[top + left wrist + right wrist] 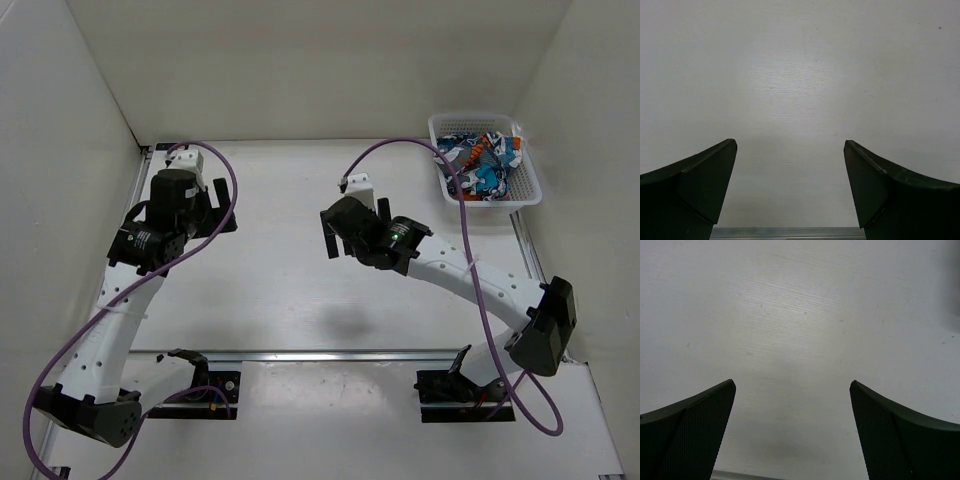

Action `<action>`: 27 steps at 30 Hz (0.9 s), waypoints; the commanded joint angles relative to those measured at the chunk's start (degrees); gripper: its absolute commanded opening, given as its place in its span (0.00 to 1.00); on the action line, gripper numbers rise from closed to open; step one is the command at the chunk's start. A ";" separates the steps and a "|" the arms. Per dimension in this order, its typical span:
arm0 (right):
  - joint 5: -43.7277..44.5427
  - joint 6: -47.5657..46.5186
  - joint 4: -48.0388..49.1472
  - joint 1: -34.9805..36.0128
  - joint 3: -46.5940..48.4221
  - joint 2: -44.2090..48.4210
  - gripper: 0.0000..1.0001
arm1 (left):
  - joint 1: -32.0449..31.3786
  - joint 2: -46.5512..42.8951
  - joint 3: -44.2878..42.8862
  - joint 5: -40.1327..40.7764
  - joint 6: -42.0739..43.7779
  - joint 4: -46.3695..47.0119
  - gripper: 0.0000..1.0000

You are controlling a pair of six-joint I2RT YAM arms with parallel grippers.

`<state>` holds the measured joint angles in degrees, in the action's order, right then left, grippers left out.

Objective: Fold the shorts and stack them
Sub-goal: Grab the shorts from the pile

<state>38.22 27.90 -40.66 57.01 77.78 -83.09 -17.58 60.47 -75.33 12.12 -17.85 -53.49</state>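
Observation:
The shorts (482, 165), printed in orange, turquoise, white and black, lie crumpled in the white mesh basket (530, 178) at the table's far right. My left gripper (213, 208) hangs open and empty over the left part of the table; its wrist view (790, 150) shows only bare white table between the two dark fingers. My right gripper (337, 228) hangs open and empty over the middle of the table, well left of the basket; its wrist view (792, 390) shows bare table too. The shorts are out of view in both wrist views.
White walls close in the table at the back and both sides. A metal rail (330, 353) runs along the near edge, and it shows at the bottom of the left wrist view (787, 233). Purple cables (470, 250) loop along both arms.

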 commanded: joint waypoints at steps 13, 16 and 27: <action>-5.77 -4.78 -1.97 -17.08 4.49 1.43 1.00 | 0.01 -2.02 3.17 -2.72 -3.86 1.37 1.00; -13.58 -7.59 -0.64 -28.42 6.24 1.44 1.00 | 0.01 -3.60 3.87 3.78 -7.29 1.38 1.00; -37.60 -2.42 -6.00 -57.79 32.50 -22.36 1.00 | 0.01 -2.99 7.65 0.37 -7.29 1.90 1.00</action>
<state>8.62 23.55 -43.40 2.72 104.25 -98.17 -17.58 56.71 -68.55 13.69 -24.73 -52.12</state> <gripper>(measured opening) 0.995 0.995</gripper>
